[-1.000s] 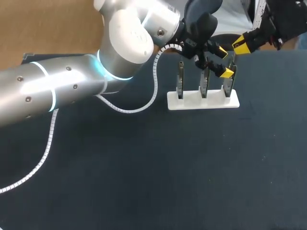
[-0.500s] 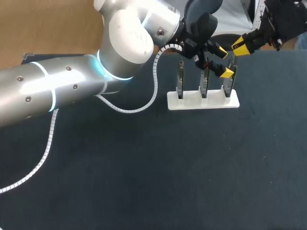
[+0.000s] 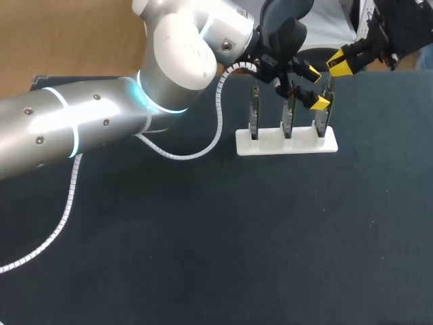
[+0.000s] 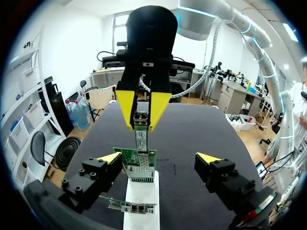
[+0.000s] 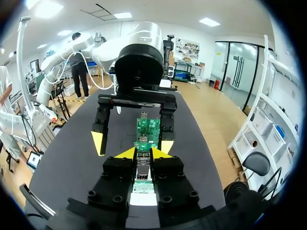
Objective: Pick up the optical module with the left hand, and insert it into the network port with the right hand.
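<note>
Right tool (image 5: 144,154) pinched shut on module (image 4: 142,140), held over the right board (image 4: 139,165) on stand (image 4: 141,201); contact unclear. Left tool (image 4: 159,158) wide open, empty, straddling board. Module axis vertical, nose down toward port (image 4: 140,171). Risk: tilt or offset jams nose on port rim and tips board.

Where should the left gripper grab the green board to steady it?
Likely its two side edges, at mid-height, approached straight ahead: the green board stands upright in the white stand, face-on between the left gripper's open fingers, with the right gripper's optical module above.
</note>
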`<state>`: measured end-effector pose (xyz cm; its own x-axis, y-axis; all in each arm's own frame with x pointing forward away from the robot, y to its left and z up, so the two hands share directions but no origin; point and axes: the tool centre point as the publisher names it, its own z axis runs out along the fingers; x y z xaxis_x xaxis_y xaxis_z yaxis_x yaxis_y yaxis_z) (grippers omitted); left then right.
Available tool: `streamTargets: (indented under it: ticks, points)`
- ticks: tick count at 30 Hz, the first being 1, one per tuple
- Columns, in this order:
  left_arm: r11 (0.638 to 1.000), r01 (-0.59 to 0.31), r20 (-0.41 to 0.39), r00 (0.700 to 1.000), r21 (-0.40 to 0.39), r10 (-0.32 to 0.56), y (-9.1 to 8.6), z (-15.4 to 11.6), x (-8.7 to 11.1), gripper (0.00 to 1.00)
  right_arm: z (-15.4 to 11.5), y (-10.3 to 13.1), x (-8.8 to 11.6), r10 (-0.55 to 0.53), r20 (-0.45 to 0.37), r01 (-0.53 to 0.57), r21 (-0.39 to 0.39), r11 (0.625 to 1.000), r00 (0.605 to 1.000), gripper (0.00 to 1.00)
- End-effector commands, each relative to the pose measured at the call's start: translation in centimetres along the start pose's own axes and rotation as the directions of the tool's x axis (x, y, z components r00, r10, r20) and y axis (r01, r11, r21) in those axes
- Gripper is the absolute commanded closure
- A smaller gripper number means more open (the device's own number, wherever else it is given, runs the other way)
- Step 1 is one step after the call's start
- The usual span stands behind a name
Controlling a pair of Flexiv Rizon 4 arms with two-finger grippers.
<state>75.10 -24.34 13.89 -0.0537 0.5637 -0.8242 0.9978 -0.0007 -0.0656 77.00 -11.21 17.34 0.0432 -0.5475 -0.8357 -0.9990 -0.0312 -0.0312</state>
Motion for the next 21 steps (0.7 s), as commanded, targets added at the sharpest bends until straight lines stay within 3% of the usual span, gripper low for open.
streamTargets:
  ticks: [1, 21]
  points:
    - [1.0, 0.0, -0.003, 1.0, 0.003, 0.0, 0.15, 0.03, -0.08, 0.0, 0.15, -0.04, 0.06, -0.003, -0.002, 0.003, 0.0, 1.0, 1.0, 1.0]
    - [1.0, 0.0, -0.003, 1.0, 0.003, 0.0, 0.15, 0.03, -0.08, 0.0, 0.5, 0.31, 0.6, -0.031, -0.035, 0.031, 0.004, 1.0, 0.999, 1.0]
